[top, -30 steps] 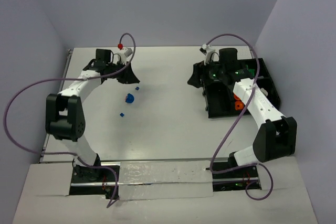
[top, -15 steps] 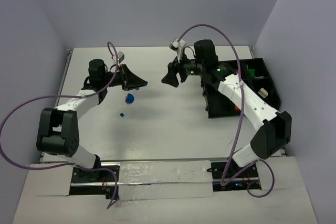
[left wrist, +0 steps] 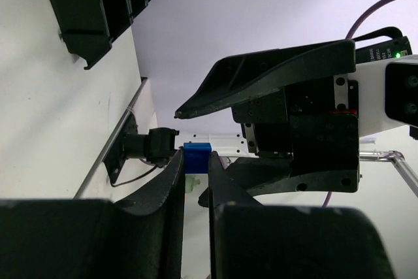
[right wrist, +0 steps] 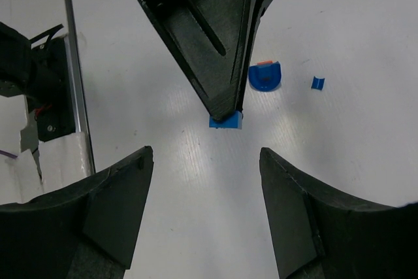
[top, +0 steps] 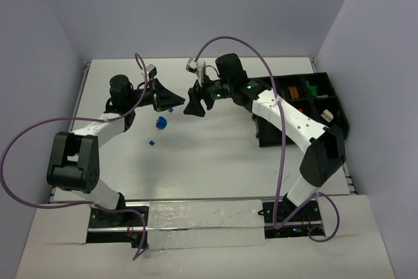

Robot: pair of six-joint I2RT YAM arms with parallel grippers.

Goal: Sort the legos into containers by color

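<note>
Finding: your left gripper [top: 175, 101] is clamped tight on a small blue brick [right wrist: 225, 121], pinched at the very tips of its fingers. It points level across the table [top: 215, 174]. The brick hangs clear of the surface toward the far edge, left of the middle.

Change noted: a second ago your right gripper [top: 193, 106] stood over the black compartment tray [top: 264, 136] at the right edge. It has since swung across to the middle and now faces the left fingertips, just beside them. Its jaws are spread wide, holding nothing, and they sit on either side of the brick's line but not yet around it.

Assessment: this looks like a hand-over in preparation, so the brick can reach the tray, which lies well apart from the left arm. The brick is tiny, with little face exposed for a second grip.

Outstanding: a blue rounded piece [top: 160, 122] and a small blue piece [top: 151, 142] lie unsorted on the left half of the surface.
</note>
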